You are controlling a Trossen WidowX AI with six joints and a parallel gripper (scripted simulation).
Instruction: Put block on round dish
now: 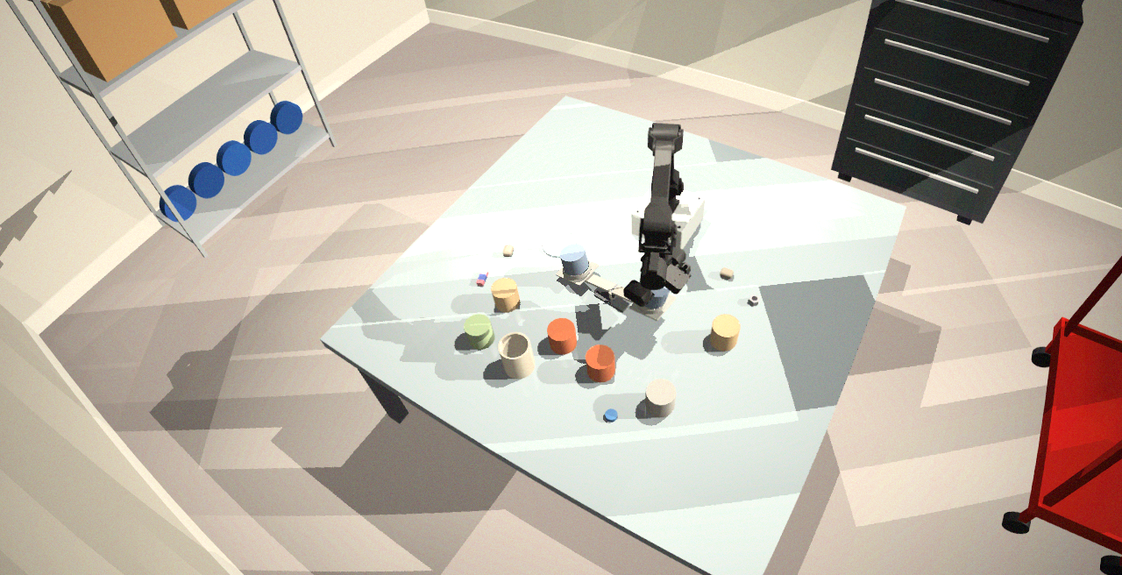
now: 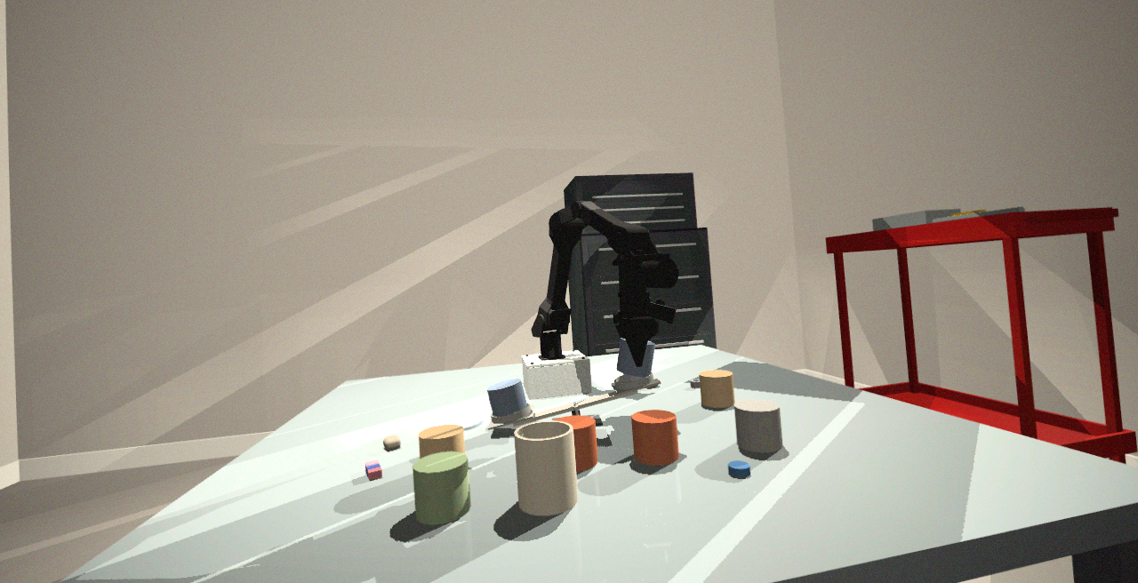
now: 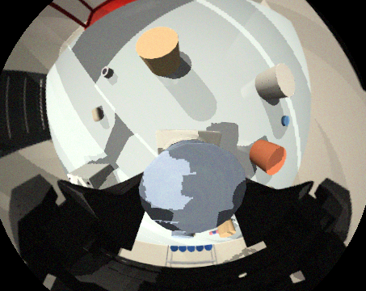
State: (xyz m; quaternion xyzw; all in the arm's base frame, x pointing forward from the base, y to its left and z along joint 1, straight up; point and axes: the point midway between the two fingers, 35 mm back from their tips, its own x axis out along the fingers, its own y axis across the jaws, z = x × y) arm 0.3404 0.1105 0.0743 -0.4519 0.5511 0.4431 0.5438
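The robot was a single slim arm, matte black to dark charcoal all over, built of boxy, angular links joined by rounded, thicker joint housings. It rose from a small pale grey, speckled block-shaped base with squared edges. The wrist section was bulkier than the links above it, with blocky housings stepping out at its sides. At the end sat a black parallel-jaw gripper that tapered downward. In the wrist view its two fingers appeared as broad, dark, faceted shapes. No cables, screws or markings could be made out.
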